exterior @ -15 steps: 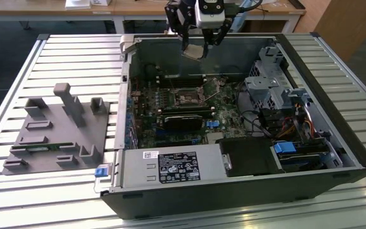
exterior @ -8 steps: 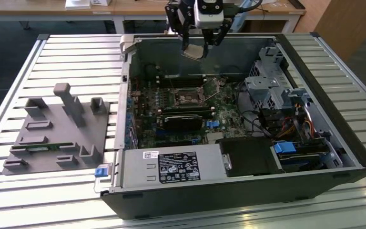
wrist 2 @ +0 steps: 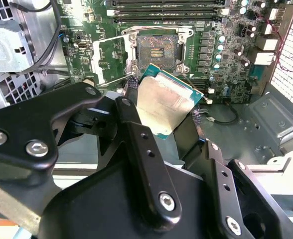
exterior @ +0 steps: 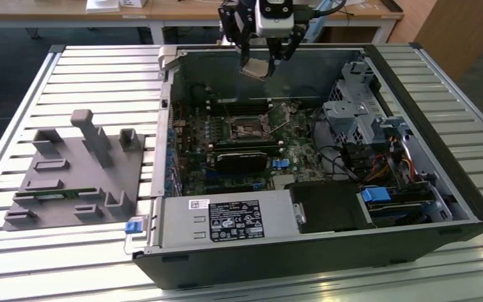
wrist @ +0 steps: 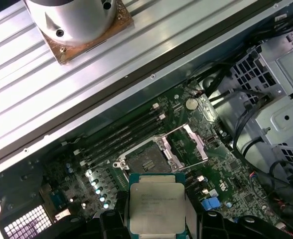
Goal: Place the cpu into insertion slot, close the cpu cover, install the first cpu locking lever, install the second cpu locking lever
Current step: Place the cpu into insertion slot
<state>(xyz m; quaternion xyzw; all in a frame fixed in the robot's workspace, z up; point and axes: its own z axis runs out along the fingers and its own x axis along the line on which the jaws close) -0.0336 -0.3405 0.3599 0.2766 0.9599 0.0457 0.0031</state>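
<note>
The cpu [exterior: 256,68] over the case [exterior: 309,251]
In it the slot [exterior: 246,130], cover [wrist: 195,141] beside; fixture [exterior: 73,176] at the exterior view's left

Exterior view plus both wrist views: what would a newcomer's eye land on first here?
The tool holds the cpu, silver face showing, above the open computer case. In both wrist views the insertion slot sits empty, the cpu cover flipped open beside it. A grey fixture lies on the slatted table at the exterior view's left.
</note>
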